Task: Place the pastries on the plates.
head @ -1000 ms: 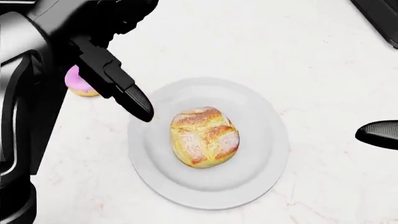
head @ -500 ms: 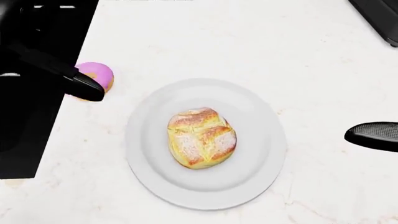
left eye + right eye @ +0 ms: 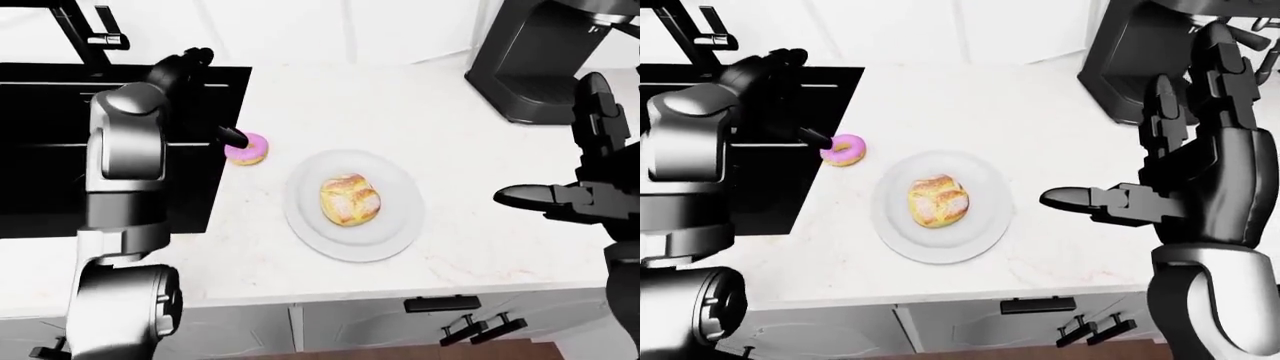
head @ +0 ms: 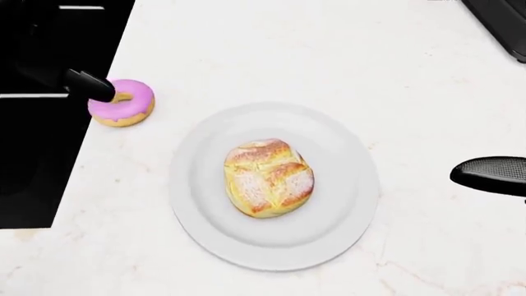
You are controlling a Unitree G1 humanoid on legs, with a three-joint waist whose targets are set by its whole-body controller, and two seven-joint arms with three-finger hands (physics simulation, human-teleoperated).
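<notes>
Retreat of the left hand (image 4: 90,86) from over the plate (image 4: 197,203) leaves a fingertip at the pink doughnut (image 4: 123,102), grip hidden; right hand (image 3: 1110,201) spread wide.

The white marble counter (image 4: 328,49) carries 1 white plate (image 4: 328,240) with a golden sugar-dusted bun (image 4: 269,177) at its middle. A pink-iced donut (image 4: 123,103) lies directly on the counter, just beside the black sink (image 3: 40,150) edge, apart from the plate. A dark coffee machine (image 3: 535,64) stands at the left-eye view's upper right.
</notes>
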